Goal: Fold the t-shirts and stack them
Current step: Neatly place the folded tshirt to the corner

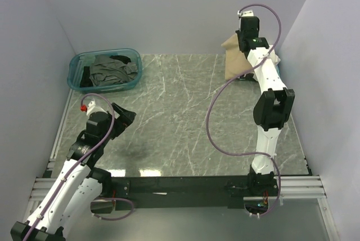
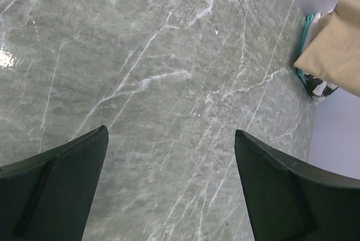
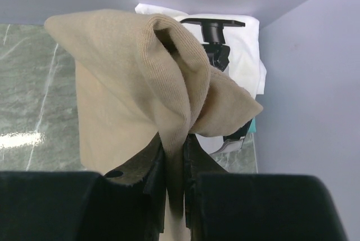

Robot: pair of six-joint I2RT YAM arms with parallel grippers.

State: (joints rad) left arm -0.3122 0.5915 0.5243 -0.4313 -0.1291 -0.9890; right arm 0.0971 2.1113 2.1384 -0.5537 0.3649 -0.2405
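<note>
Tan t-shirt [image 3: 124, 72] hangs bunched from the right gripper [image 3: 174, 159], pinched tight on a fold above the far right corner of the tabletop [image 1: 185, 117], likely for spreading out. Left gripper [image 2: 171, 134] hovers wide apart and empty toward the near left corner.

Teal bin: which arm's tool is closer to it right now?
Left. The left tool hovers open in front of the teal bin, on its near side. The right tool is across the table at the far right corner, shut on the tan t-shirt.
</note>
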